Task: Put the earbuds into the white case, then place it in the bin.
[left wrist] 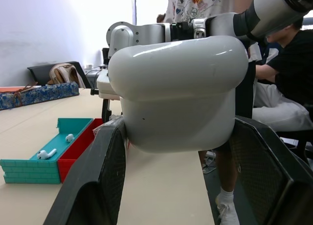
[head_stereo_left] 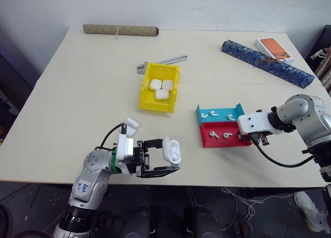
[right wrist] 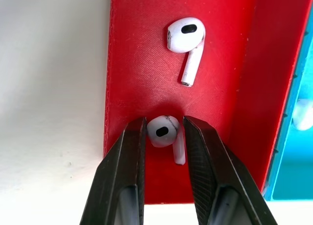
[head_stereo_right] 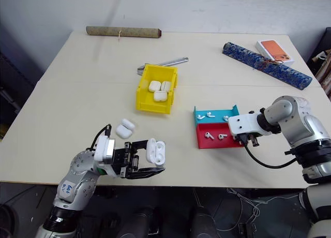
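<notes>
The earbud [right wrist: 164,131] being picked lies in the red tray [head_stereo_left: 227,135], at its right near end, head between the two black fingers of the right gripper [right wrist: 164,137]. The fingers bracket it closely, but whether they already pinch it cannot be told. A second earbud [right wrist: 186,39] lies further along the same tray, apart from the first. Three more earbuds [head_stereo_left: 208,115] rest in the teal tray [head_stereo_left: 220,114], which sits against the red tray's far side.

To do this step well, I judge the fingers should hold the rounded head rather than the thin stem, which would slip or swing. The tray wall stands close to the right finger, so the lift should go straight up before any sideways travel.

Left of the trays, near the table's [head_stereo_left: 77,93] near edge, the left gripper [head_stereo_left: 166,156] is clamped on the white case [head_stereo_left: 172,150], lid open. The case needs to keep its opening upward for the earbud to seat stem-first.

Another white case [head_stereo_left: 130,126] lies on the table just beyond that arm. The yellow bin [head_stereo_left: 160,86], further back at the middle, already holds three cases [head_stereo_left: 162,88].
</notes>
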`<state>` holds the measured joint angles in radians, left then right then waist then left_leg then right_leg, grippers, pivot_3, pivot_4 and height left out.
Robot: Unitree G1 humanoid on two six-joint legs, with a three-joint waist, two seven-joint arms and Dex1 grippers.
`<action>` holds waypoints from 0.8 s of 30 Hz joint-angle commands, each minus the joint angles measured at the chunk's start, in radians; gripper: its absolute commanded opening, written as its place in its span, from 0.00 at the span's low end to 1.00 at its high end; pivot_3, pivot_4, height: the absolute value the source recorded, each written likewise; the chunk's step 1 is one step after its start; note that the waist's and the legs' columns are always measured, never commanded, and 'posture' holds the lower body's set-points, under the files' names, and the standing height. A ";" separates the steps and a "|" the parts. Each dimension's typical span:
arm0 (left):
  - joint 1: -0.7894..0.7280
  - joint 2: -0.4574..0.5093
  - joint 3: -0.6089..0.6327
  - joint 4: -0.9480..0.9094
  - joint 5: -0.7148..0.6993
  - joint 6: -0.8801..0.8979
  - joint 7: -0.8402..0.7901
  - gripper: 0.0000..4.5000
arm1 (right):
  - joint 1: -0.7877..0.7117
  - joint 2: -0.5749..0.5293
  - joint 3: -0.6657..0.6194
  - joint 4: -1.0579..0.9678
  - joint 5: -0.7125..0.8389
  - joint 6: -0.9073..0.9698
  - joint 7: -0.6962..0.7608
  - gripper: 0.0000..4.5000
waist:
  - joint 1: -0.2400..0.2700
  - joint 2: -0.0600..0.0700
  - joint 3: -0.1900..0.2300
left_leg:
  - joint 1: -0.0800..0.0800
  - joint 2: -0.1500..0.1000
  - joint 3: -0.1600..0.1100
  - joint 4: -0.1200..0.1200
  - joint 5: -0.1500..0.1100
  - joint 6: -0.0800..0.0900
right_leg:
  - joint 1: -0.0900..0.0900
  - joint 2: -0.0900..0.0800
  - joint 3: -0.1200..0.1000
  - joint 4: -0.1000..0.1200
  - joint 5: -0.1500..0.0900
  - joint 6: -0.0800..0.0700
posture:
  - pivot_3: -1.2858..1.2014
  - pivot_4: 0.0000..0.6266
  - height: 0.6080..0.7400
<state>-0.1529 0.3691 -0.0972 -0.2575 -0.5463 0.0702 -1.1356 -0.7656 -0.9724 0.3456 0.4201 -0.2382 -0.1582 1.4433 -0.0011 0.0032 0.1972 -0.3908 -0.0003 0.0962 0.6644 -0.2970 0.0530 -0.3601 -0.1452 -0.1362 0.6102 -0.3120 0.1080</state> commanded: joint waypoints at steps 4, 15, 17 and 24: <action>0.004 0.005 0.004 -0.031 -0.015 -0.008 0.008 0.61 | -0.018 -0.012 0.011 0.038 -0.030 -0.026 0.019 0.10 | 0.000 0.000 0.000 | 0.000 0.000 0.000 0.000 0.000 0.000 | 0.000 0.000 0.000 0.000 0.000 0.000 | 0.52 0.24 1.00; -0.024 -0.014 0.008 -0.005 -0.018 -0.031 0.007 0.61 | 0.015 0.007 -0.148 -0.080 0.258 0.135 0.120 0.10 | 0.000 0.001 0.001 | 0.000 0.000 0.000 0.000 0.000 0.000 | 0.000 0.000 0.000 0.000 0.000 0.000 | 0.52 0.24 1.00; -0.047 -0.032 0.007 0.015 -0.025 -0.041 0.002 0.61 | 0.062 -0.008 -0.256 -0.174 0.446 0.268 0.161 0.10 | 0.004 0.001 0.001 | 0.000 0.000 -0.001 0.000 0.000 0.000 | 0.000 0.000 0.000 0.000 0.000 0.000 | 0.52 0.24 1.00; -0.155 -0.087 0.036 0.033 -0.172 0.078 0.015 0.61 | 0.218 0.111 -0.611 -0.583 1.132 0.799 -0.119 0.10 | 0.013 0.000 0.001 | -0.001 0.001 -0.004 0.000 -0.001 0.001 | 0.001 -0.001 -0.002 -0.002 0.000 0.000 | 0.52 0.24 1.00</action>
<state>-0.2886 0.2857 -0.0787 -0.1946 -0.6489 0.1085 -1.1237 -0.5569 -0.8931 -0.1871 -0.0682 0.7242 0.5210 1.4386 0.0123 0.0034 0.1982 -0.3918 0.0007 0.0921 0.6641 -0.2978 0.0533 -0.3591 -0.1457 -0.1384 0.6079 -0.3119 0.1082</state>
